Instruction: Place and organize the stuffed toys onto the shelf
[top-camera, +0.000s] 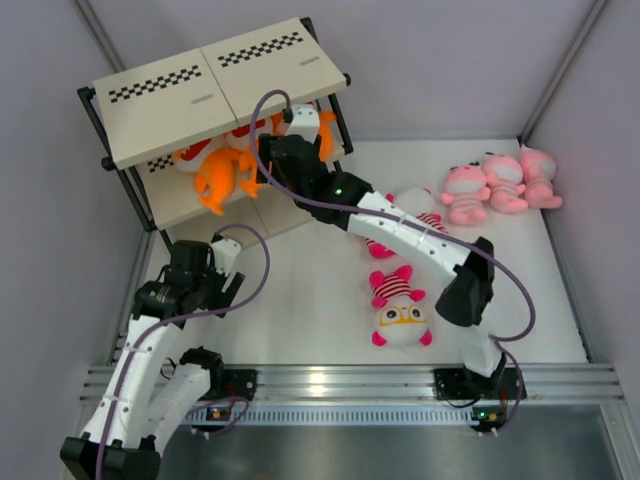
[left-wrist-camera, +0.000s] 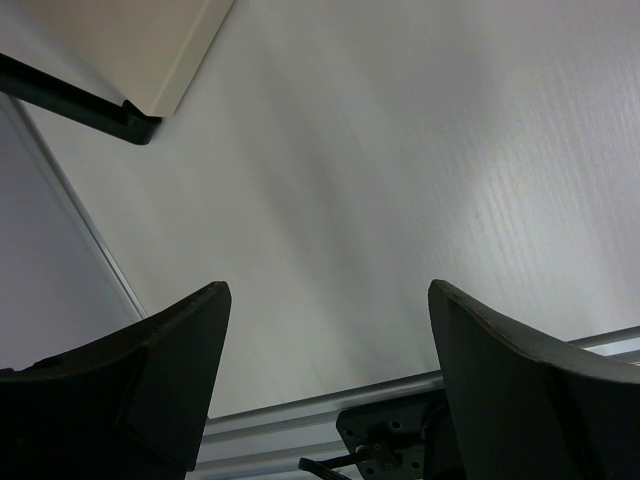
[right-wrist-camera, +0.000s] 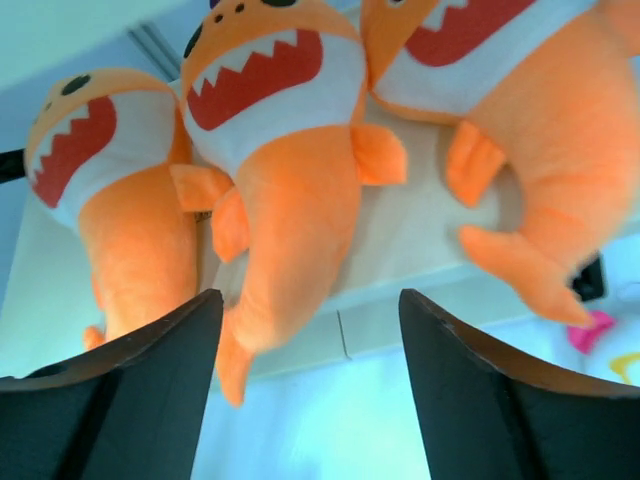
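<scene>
Three orange plush toys (right-wrist-camera: 290, 150), soft and fin-limbed with jagged white teeth in red mouths, lie side by side on the shelf (top-camera: 200, 95), on the beige board under its checker-edged top, upper left of the top view. Three pale pink toys (top-camera: 500, 182) sit in a row at upper right on the white table (top-camera: 300, 300). One striped white-headed toy (top-camera: 400, 305) lies at centre; others are partly hidden under the right arm (top-camera: 410, 235). The right gripper (right-wrist-camera: 310, 300) is spread and empty before the middle orange toy. The left gripper (left-wrist-camera: 330, 290) is spread over the table.

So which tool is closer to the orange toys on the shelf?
Right. The right tool is open directly in front of the orange toys on the shelf; the left tool is open over the table, short of the shelf.
</scene>
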